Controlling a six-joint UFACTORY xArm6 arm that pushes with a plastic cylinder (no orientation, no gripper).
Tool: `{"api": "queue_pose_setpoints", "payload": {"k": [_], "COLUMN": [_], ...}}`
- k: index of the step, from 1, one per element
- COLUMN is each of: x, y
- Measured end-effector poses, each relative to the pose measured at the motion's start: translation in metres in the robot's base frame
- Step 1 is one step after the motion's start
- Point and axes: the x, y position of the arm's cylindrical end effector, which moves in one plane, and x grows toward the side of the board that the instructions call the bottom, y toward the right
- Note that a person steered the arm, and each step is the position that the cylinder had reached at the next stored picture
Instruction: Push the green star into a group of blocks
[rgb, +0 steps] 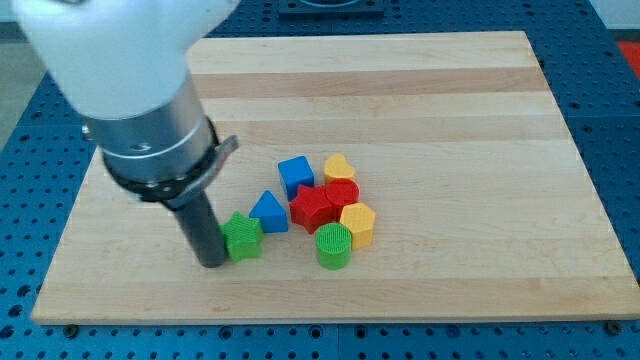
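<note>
The green star (242, 237) lies on the wooden board (450, 120), touching the lower left of the blue triangle (267, 212). My tip (212, 262) is at the star's left side, touching it. To the star's right sits a cluster: a blue block (295, 175), a yellow heart (339, 168), two red blocks (312, 208) (342, 194), a yellow hexagon (358, 224) and a green cylinder (334, 246).
The board's lower edge (330, 312) runs just below the star and cylinder. A blue perforated table (30, 200) surrounds the board.
</note>
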Motion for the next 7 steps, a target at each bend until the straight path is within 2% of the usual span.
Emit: {"api": "queue_pose_setpoints", "payload": {"k": [3, 4, 6, 7], "x": [0.008, -0.003, -0.001, 0.044], "y": [0.014, 0.036, 0.039, 0.007]}}
